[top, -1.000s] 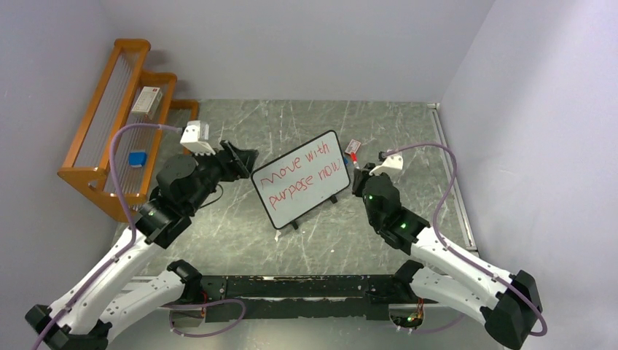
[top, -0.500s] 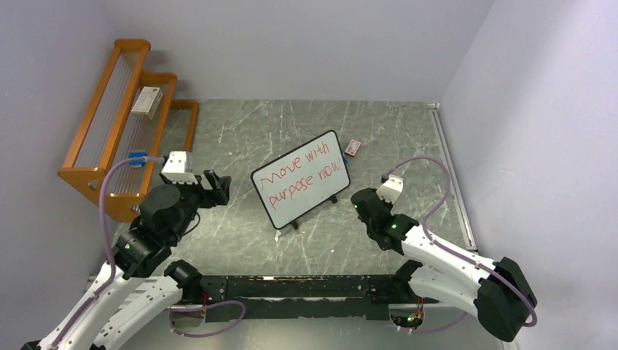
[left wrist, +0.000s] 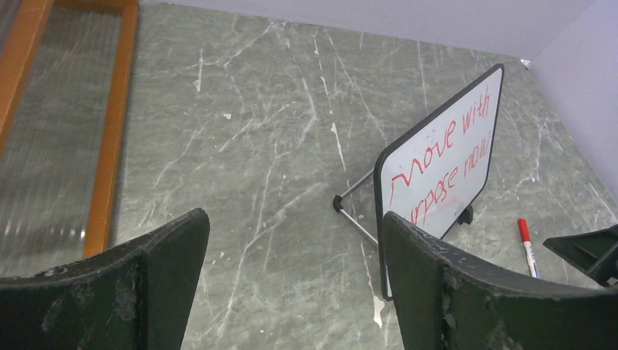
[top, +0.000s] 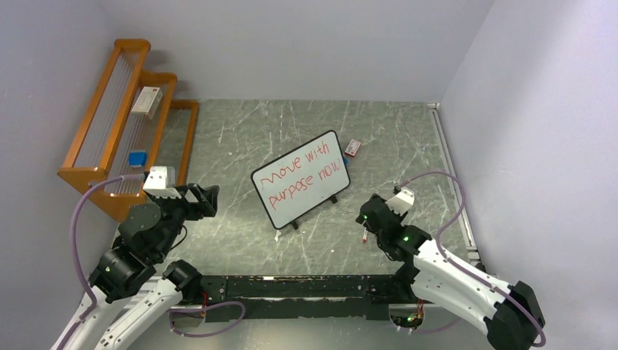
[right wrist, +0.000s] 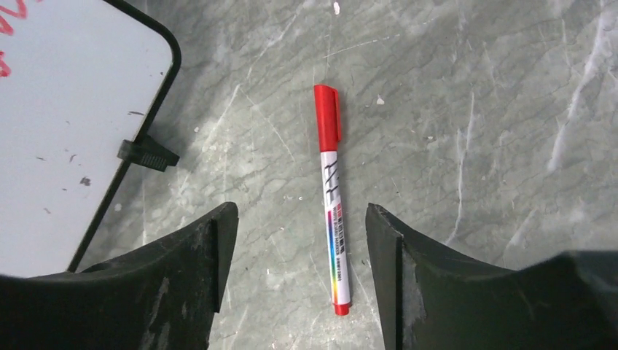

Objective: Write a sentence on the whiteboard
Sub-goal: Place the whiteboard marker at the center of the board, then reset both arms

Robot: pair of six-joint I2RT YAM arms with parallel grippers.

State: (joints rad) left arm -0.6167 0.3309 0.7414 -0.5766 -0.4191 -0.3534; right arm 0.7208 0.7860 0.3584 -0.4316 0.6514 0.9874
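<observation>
The whiteboard (top: 300,188) stands tilted on its feet mid-table, with "Move with purpose now" on it in red; it also shows in the left wrist view (left wrist: 444,157) and in the right wrist view (right wrist: 65,131). A red-capped marker (right wrist: 331,197) lies flat on the table right of the board, seen small from above (top: 364,235) and in the left wrist view (left wrist: 526,244). My right gripper (right wrist: 299,219) hangs open over the marker's tail end, touching nothing, near the front right (top: 366,219). My left gripper (top: 208,198) is open and empty, left of the board (left wrist: 291,222).
A wooden rack (top: 109,124) runs along the left wall, carrying a white box (top: 146,100) and a blue item (top: 137,157). A small red-and-white item (top: 353,147) lies behind the board's right corner. Walls close the back and right sides.
My right gripper pulled back from the board's right edge toward the near side and opened, leaving the marker on the table. My left arm drew back toward the near left, away from the board.
</observation>
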